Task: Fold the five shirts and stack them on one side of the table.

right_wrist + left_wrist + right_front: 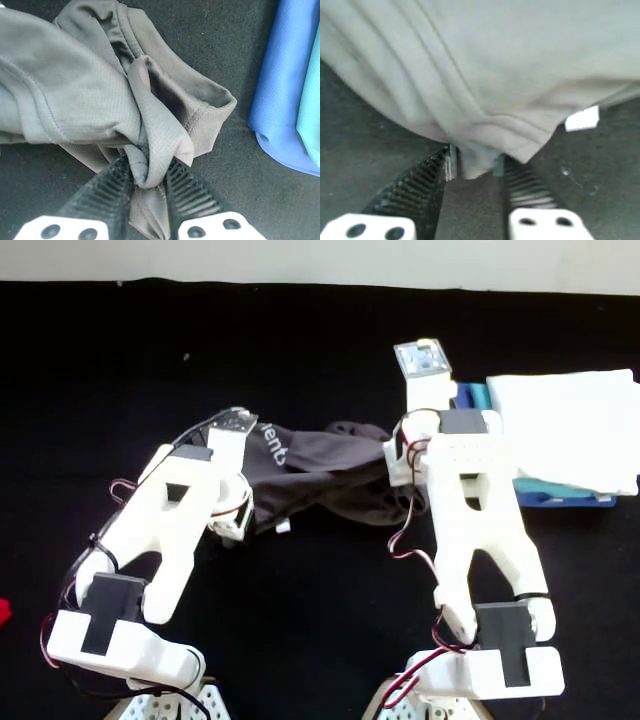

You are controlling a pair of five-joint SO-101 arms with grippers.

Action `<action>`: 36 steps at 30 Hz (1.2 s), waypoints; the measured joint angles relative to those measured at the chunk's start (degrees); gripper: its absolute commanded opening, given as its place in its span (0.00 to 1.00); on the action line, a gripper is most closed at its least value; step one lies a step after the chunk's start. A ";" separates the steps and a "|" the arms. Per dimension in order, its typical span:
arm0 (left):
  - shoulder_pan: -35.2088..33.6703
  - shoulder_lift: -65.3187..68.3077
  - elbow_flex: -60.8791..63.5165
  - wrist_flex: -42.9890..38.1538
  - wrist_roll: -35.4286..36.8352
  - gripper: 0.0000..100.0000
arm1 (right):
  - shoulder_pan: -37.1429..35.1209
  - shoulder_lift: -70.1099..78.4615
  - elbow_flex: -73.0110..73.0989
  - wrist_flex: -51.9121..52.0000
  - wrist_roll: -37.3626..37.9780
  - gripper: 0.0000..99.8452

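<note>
A dark grey shirt [320,475] lies bunched and stretched between the two arms in the middle of the black table [300,350]. My left gripper [475,167] is closing on the grey shirt [485,75] at its hem, beside a small white tag [582,119]. My right gripper [148,177] is shut on a fold of the grey shirt [75,95] near its collar or sleeve opening. In the high view the left gripper [236,515] is at the shirt's left end and the right gripper [405,465] holds its right end.
A stack of folded shirts [565,435] sits at the right of the table, white on top, teal and blue beneath. The blue shirt [280,80] lies close to the right gripper. A small red object [4,612] is at the left edge.
</note>
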 measured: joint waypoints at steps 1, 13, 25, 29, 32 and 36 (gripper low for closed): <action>0.00 0.00 -0.26 0.00 0.00 0.01 | 0.00 0.00 0.00 0.00 0.00 0.01; 0.00 0.00 -21.36 22.15 -0.18 0.01 | 0.00 -4.40 -3.43 6.07 0.00 0.01; -2.99 -6.95 -55.03 45.19 -0.18 0.01 | 0.00 -22.42 -9.23 6.86 0.00 0.01; -4.13 -16.97 -54.95 45.54 -0.18 0.01 | 0.00 -26.02 -9.23 6.86 0.00 0.01; -4.31 -24.18 -51.34 45.63 -2.02 0.01 | 0.00 -26.90 -9.23 6.86 0.00 0.01; -4.31 -27.96 -43.08 45.71 -3.60 0.01 | 0.00 -23.03 -7.03 5.54 0.00 0.05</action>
